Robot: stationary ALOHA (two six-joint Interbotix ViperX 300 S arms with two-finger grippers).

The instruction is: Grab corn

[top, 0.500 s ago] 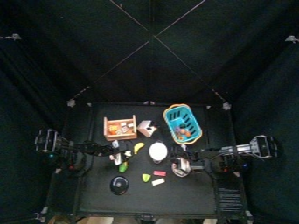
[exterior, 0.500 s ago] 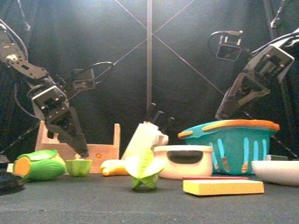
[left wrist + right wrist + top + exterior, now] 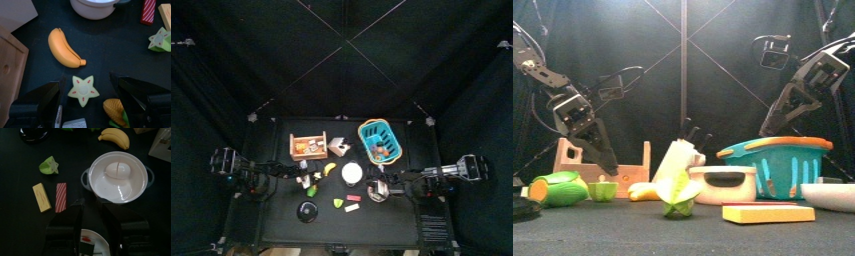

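Note:
The corn (image 3: pixel 557 187), yellow-orange in a green husk, lies at the table's front left. In the left wrist view the corn (image 3: pixel 117 112) shows close by one jaw of my left gripper (image 3: pixel 90 100), which stands open. A green star-shaped slice (image 3: pixel 83 90) lies between the jaws, and nothing is held. In the front view the left gripper (image 3: pixel 604 162) hangs low over the green star slice. My right gripper (image 3: pixel 93 228) rests high beside a white pot (image 3: pixel 119 175), jaws apart and empty.
A banana (image 3: pixel 65 47) lies beyond the star slice. A wooden crate (image 3: pixel 573 160), a white knife block, the pot (image 3: pixel 727 185), a teal basket (image 3: pixel 787 160), a yellow block (image 3: pixel 767 213) and a white plate (image 3: pixel 834 195) crowd the table.
My left gripper has not moved from its place over the green star slice. The right arm has not moved.

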